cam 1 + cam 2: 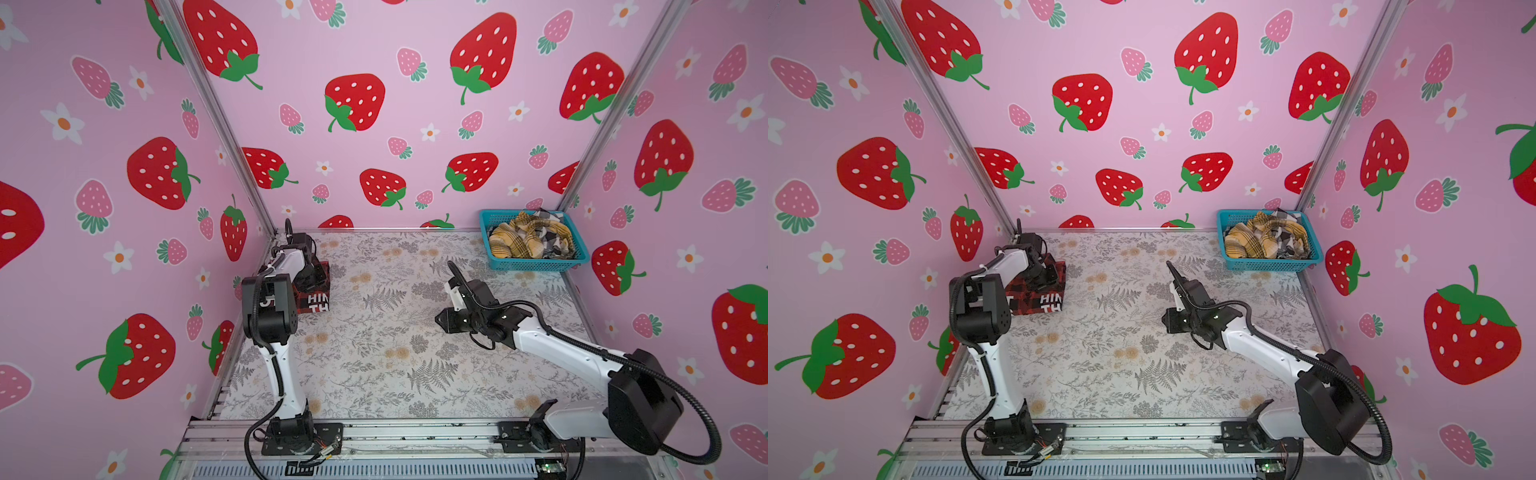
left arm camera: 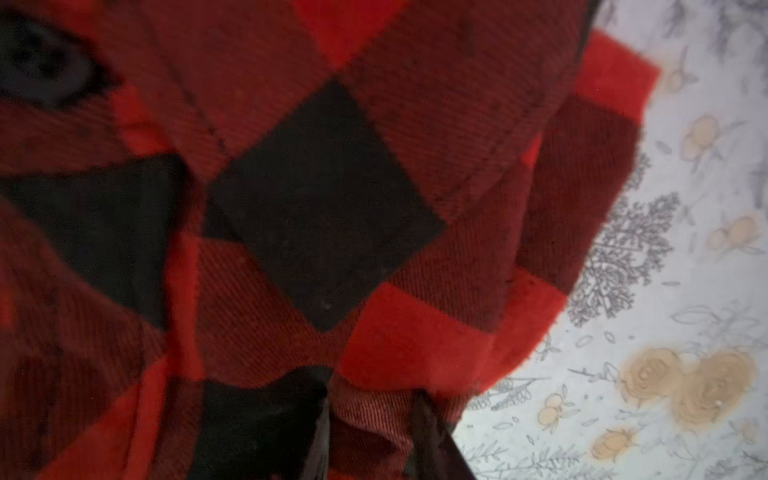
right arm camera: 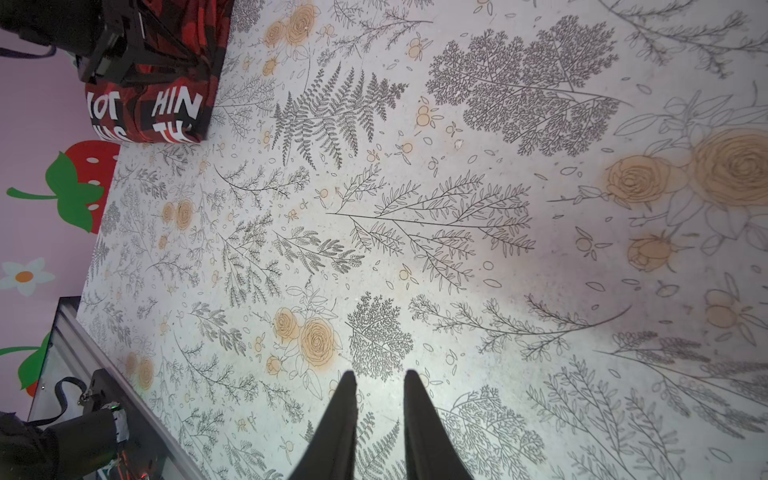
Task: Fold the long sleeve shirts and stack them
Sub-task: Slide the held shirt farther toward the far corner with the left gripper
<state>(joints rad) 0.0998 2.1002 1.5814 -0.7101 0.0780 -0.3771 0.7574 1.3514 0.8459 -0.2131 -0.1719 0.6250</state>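
The folded red-and-black shirt point(image 1: 316, 300) lay at ten o'clock on the table point(image 1: 395, 332), showing "HIN" over "TH". The left gripper point(image 2: 374, 399) was down on it; its hold could not be told. The basket point(image 1: 536, 264) at two o'clock held a mustard-yellow shirt point(image 1: 517, 244) and a black-and-white shirt point(image 1: 555, 241). The right gripper point(image 3: 380, 374) hung with fingers slightly apart, empty.

I'm watching two arms wearing white shells between black joint housings, small pale screw heads dotting the black blocks. The left arm point(image 1: 284, 374) is carrying a thin black cable point(image 1: 248, 440) along its white link. The right arm point(image 1: 557, 345) is trailing a thick black corrugated hose point(image 1: 717, 436) off its boxy shoulder block. Black base plates point(image 1: 329, 433) are showing bolts, with coloured wires beside the left one. The right pincer point(image 3: 378, 374) is showing matte black fingers point(image 3: 338, 424) tapering to points.
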